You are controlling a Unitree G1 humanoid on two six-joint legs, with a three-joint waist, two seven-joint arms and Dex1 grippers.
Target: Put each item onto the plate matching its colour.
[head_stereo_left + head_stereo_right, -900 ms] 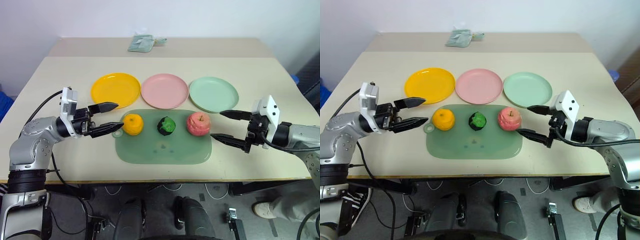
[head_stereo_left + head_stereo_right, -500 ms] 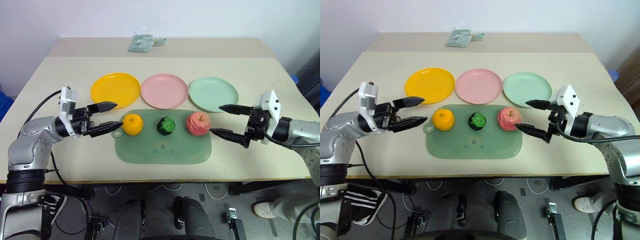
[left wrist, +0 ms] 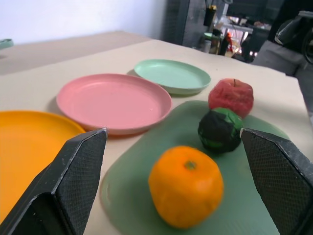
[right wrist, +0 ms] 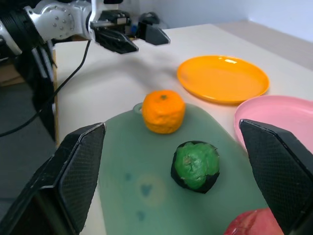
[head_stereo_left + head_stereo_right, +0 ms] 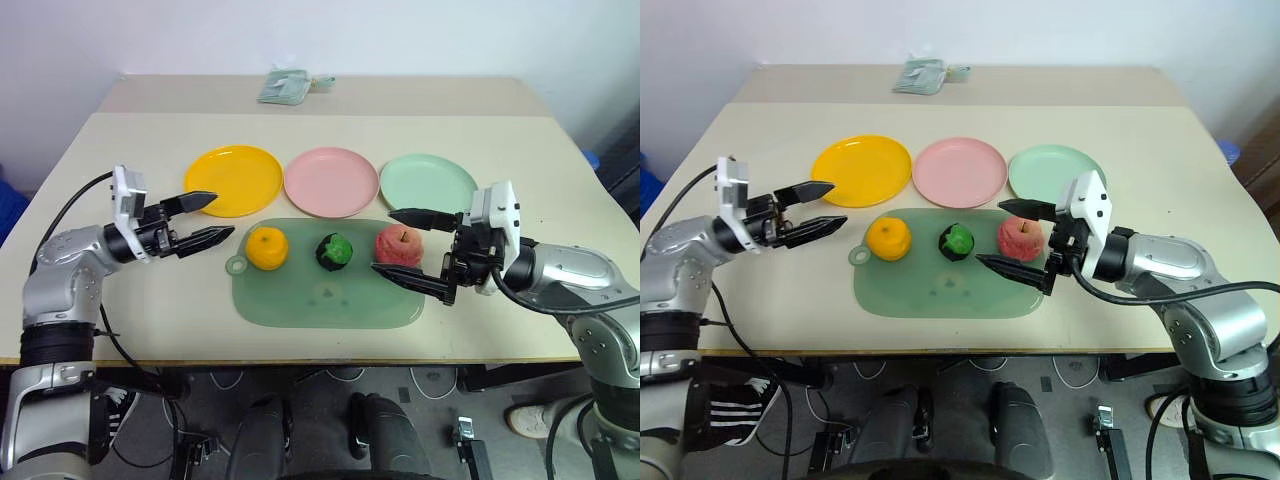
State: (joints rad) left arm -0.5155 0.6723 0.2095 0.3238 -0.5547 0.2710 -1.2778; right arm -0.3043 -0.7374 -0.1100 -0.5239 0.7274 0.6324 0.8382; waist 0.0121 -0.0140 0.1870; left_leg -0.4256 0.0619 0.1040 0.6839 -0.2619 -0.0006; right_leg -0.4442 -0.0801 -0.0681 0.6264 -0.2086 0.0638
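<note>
Your right gripper (image 5: 402,248) has swung in from the table's right side and now brackets the apple (image 5: 398,246), one finger just behind it and one in front, jaws spread wide, not pinching it. Your left gripper (image 5: 207,220) has drawn back from the orange (image 5: 266,248) and hangs over bare table (image 5: 140,300) to its left, fingers likewise spread, holding nothing.

Fruit, unchanged: orange, green-and-black ball (image 5: 333,250) and apple sit in a row, left to right, along the far half of the green mat (image 5: 325,300), each apart from its neighbour.

Plates: yellow plate (image 5: 235,180), pink plate (image 5: 331,181) and mint green plate (image 5: 428,185) lie in a line just beyond the mat, left to right (no fruit on any of them). The apple sits nearest the mint plate, not the pink one.

At the table's far edge lies a crumpled pale green cloth or packet (image 5: 285,86); you cannot tell which.
</note>
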